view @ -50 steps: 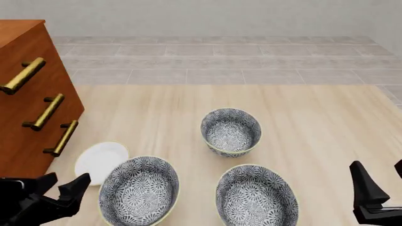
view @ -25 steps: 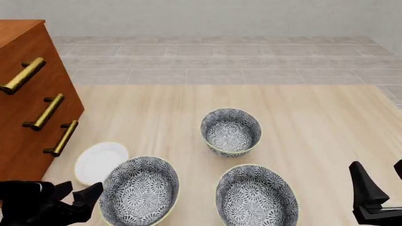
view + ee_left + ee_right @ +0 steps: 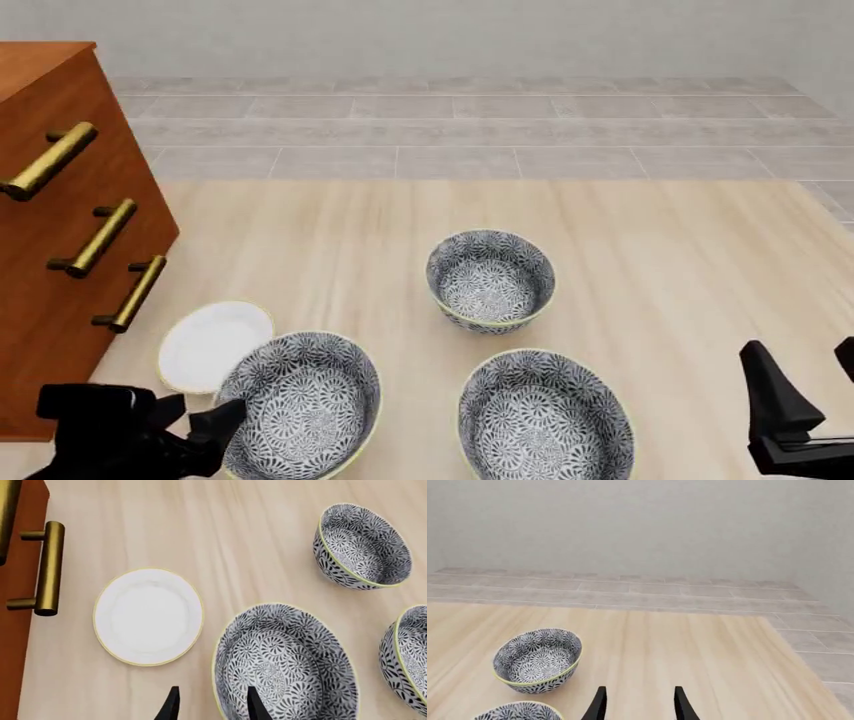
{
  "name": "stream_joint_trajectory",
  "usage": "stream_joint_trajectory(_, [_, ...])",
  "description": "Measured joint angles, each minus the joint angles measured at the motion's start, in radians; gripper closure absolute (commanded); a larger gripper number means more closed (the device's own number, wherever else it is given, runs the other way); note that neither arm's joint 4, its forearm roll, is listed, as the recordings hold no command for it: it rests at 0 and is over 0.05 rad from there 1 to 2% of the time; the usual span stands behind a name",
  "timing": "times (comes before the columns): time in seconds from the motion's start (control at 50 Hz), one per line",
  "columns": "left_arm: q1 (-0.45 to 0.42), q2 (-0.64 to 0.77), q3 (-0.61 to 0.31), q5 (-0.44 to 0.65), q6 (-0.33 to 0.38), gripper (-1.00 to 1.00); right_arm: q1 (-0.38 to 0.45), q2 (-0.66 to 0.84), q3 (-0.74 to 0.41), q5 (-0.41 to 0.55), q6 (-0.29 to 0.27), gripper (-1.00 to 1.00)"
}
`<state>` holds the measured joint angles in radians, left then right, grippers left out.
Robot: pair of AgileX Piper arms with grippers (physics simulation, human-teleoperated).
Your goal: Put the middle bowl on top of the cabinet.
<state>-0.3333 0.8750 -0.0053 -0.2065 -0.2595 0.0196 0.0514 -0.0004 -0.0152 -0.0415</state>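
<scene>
Three patterned bowls sit upright, mouths up, on your surface; the middle bowl is the near-left one, right of the cabinet. Your left claw is spread astride the middle bowl's rim, and your right claw hangs spread, holding nothing.

We saw a reddish-brown wooden cabinet w/ brass handles at left, a small white plate beside it, and three black-and-white floral bowls: far one, near-left, near-right. Black left gripper sat just beside the near-left bowl; right gripper was well apart.
</scene>
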Motion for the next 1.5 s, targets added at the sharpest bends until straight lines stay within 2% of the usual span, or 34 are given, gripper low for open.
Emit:
stream_joint_trajectory(0.6, [-0.059, 0.375, 0.003, -0.317, -0.012, -1.00, -0.003, -0.034, 0.000, 0.038, 0.007, -1.00])
stream_joint_trajectory(0.78, [-0.065, 0.428, 0.001, -0.374, -0.017, -1.00, -0.004, -0.037, 0.000, 0.040, 0.008, -1.00])
stream_joint_trajectory(0.8, [-0.066, 0.428, 0.001, -0.374, -0.018, 1.00, -0.005, -0.037, 0.000, 0.040, 0.008, -1.00])
stream_joint_trajectory(1.06, [-0.077, 0.303, -0.001, -0.274, -0.037, 1.00, -0.004, -0.004, 0.000, 0.007, 0.006, -1.00])
stream_joint_trajectory(1.5, [-0.043, -0.193, -0.004, 0.131, -0.025, 1.00, -0.004, -0.001, 0.000, 0.003, 0.005, -1.00])
